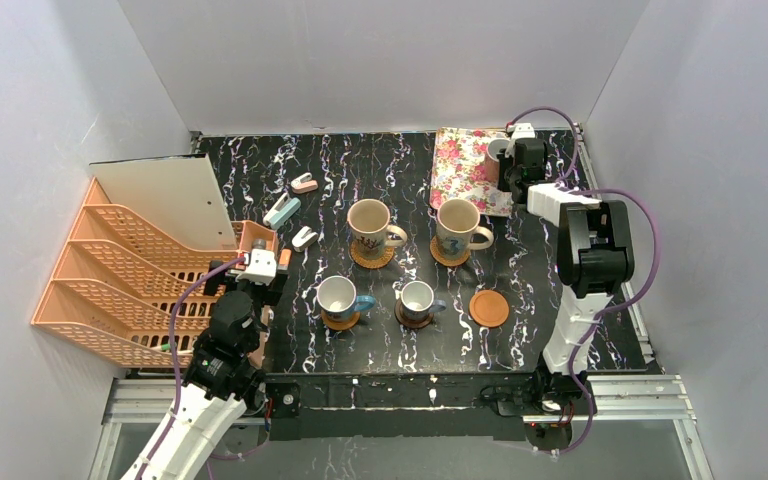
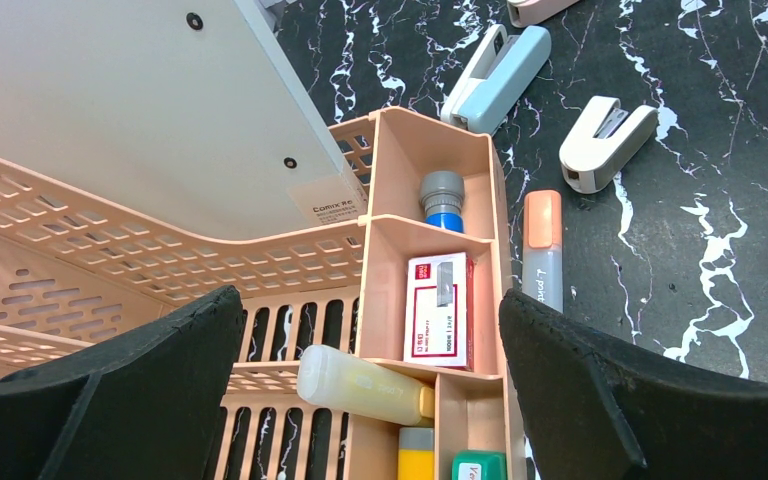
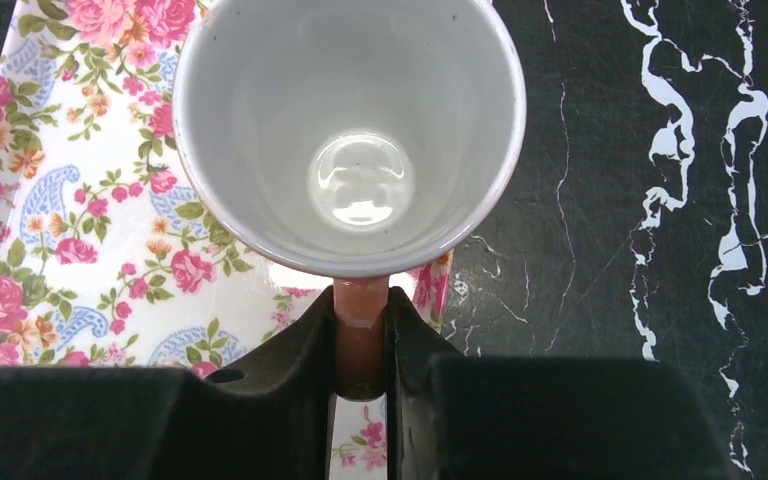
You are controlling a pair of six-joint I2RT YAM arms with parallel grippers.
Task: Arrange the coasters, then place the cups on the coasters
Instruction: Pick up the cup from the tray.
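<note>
Right gripper [image 3: 360, 335]: fingers pressed together on the reddish handle of the fifth cup [image 3: 350, 130], one finger on each side of it
Fifth cup: upright and white inside, at the far right of the table [image 1: 520, 330], over the right edge of the floral tray [image 3: 60, 200]; I cannot tell whether its base rests on the tray
Left gripper [image 2: 368, 305]: jaws spread wide and gripping nothing, hanging over the orange organizer [image 2: 430, 150] at the left side of the table
Far pair: left beige cup [image 1: 368, 222] stands on a woven coaster [image 1: 372, 260]; right beige cup [image 1: 457, 224] stands on a second woven coaster [image 1: 447, 256]
Near pair: blue-handled cup [image 1: 336, 296] stands on an orange-brown coaster [image 1: 341, 323]; to its right the other small cup [image 1: 417, 297] stands on the dark brown coaster [image 1: 412, 321]
Bare coaster [image 1: 488, 308]: orange-brown, lying flat on the table just right of the near pair, nearer than the right beige cup
Organizer compartments: grey and blue cylinder [image 2: 442, 200] in the far one, red and white box [image 2: 438, 305] in the next, yellowish bottle [image 2: 365, 385] lying at its near edge
On the table beside the organizer: light blue stapler [image 2: 500, 75], white stapler [image 2: 605, 140], orange-capped marker [image 2: 542, 250]
</note>
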